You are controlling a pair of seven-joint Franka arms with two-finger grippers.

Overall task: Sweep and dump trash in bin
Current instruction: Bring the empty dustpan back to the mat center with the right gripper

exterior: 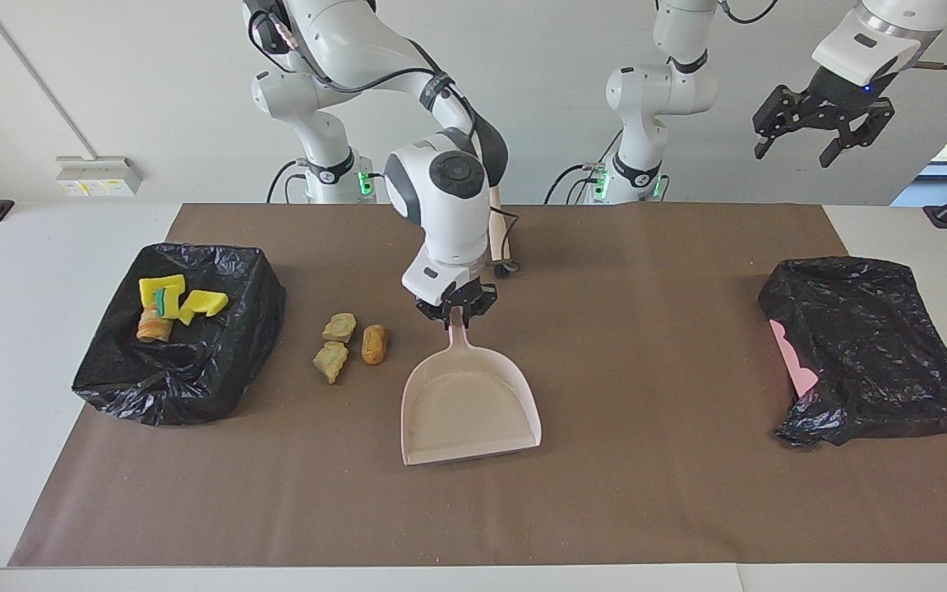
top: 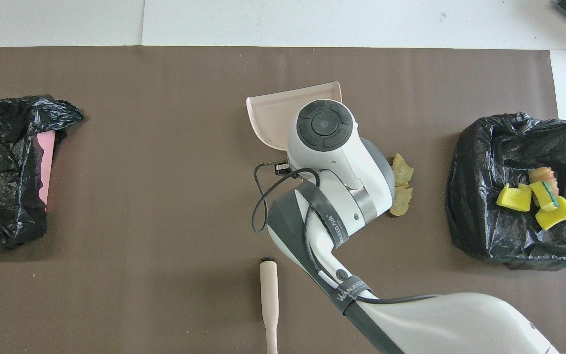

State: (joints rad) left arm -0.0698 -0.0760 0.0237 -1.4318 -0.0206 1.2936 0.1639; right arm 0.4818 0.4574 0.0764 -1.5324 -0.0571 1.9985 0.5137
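My right gripper (exterior: 455,315) pinches the dustpan (exterior: 468,403) handle beside three bread lumps (exterior: 350,341), which lie by the bin (exterior: 219,362); my left gripper (exterior: 820,131) waits, fingers wide.

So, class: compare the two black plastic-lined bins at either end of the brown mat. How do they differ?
The black-lined bin at the right arm's end stands upright with its mouth open; the black-lined bin at the left arm's end looks slumped, its bag draped over the top. The first holds yellow sponge pieces and a striped chunk; the second shows no trash, only a pink edge. Both sit on the brown mat.
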